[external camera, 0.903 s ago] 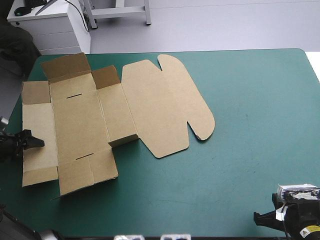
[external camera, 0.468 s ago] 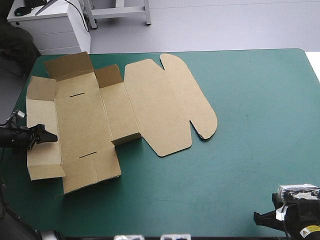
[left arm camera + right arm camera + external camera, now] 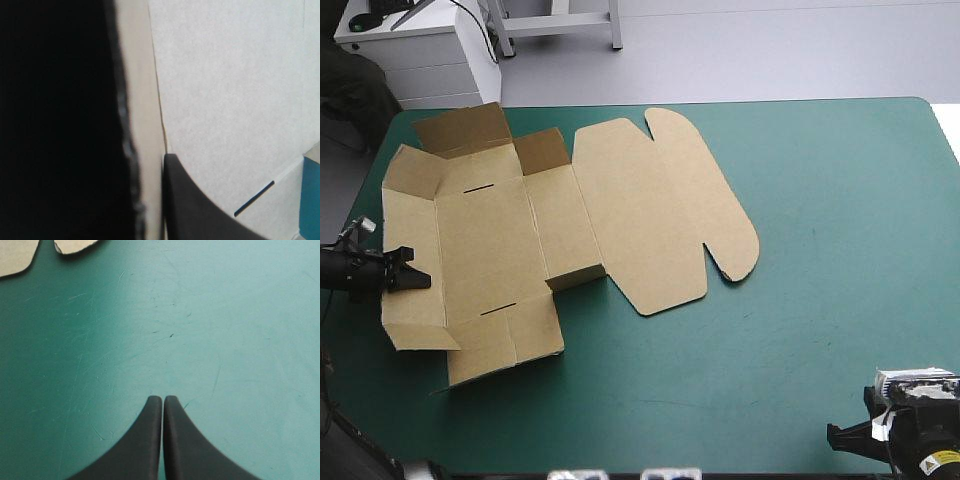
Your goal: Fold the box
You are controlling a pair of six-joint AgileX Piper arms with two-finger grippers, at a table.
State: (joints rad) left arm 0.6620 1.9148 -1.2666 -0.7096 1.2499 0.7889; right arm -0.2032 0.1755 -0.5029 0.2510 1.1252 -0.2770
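While the left tool [image 3: 412,280] grips the left side panel, the box [image 3: 620,210] has slid right across the teal-green surface [image 3: 840,250] and that panel has tilted up, probably the first wall. Right tool [image 3: 162,399] is closed, idle at the near right corner.

Left pincer [image 3: 418,281] dragged the box [image 3: 630,220] rightward (left flap lifting).

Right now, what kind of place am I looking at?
Probably a robot workbench: a teal-green table, an unfolded brown box lying on it, the left claw pinching its edge, and the right claw shut over bare cover.
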